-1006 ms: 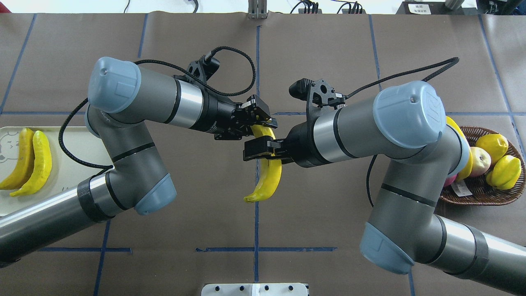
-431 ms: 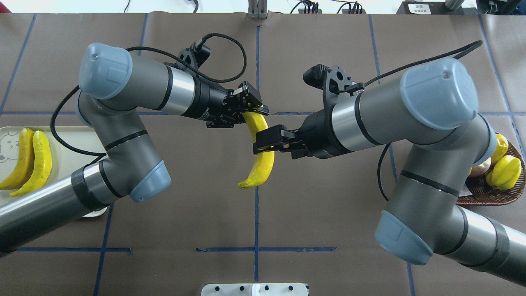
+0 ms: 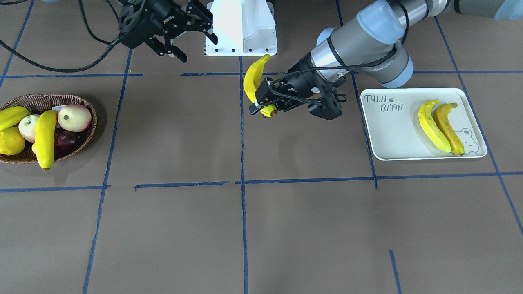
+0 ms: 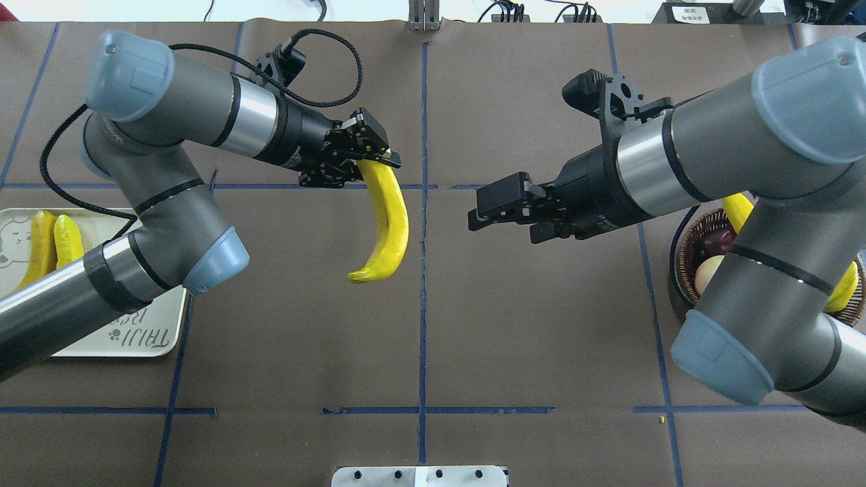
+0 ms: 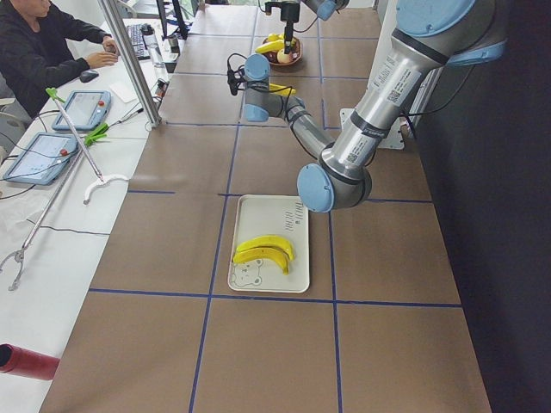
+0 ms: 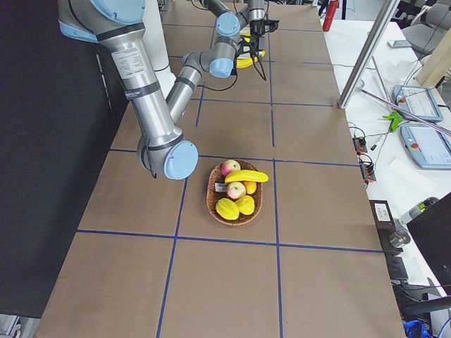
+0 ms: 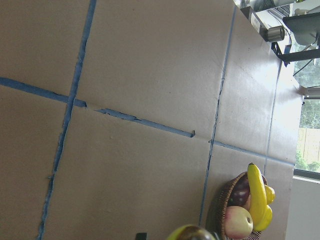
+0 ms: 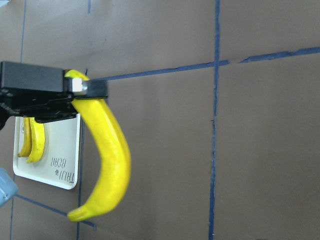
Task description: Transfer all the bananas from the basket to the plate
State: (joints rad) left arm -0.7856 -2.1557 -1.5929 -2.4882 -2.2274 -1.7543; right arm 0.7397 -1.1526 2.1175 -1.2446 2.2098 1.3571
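Observation:
My left gripper (image 4: 377, 161) is shut on the top end of a yellow banana (image 4: 390, 223), which hangs above the table's middle; both also show in the front view, gripper (image 3: 263, 107) and banana (image 3: 250, 77). The right wrist view shows that banana (image 8: 112, 155) too. My right gripper (image 4: 494, 220) is open and empty, a hand's width right of it. Two bananas (image 3: 431, 122) (image 3: 449, 126) lie side by side on the off-white plate (image 3: 388, 139). One banana (image 3: 45, 136) lies across the wicker basket (image 3: 88, 110).
The basket also holds apples (image 3: 73, 117), a lemon (image 3: 10, 141), a yellow-green fruit (image 3: 12, 115) and a dark fruit. The white robot base (image 3: 241, 28) stands at the table's near edge. An operator (image 5: 43, 52) sits beside the table.
The right gripper let go of the banana and drew back to the right, open. The left gripper moved left and farther out, carrying the banana alone.

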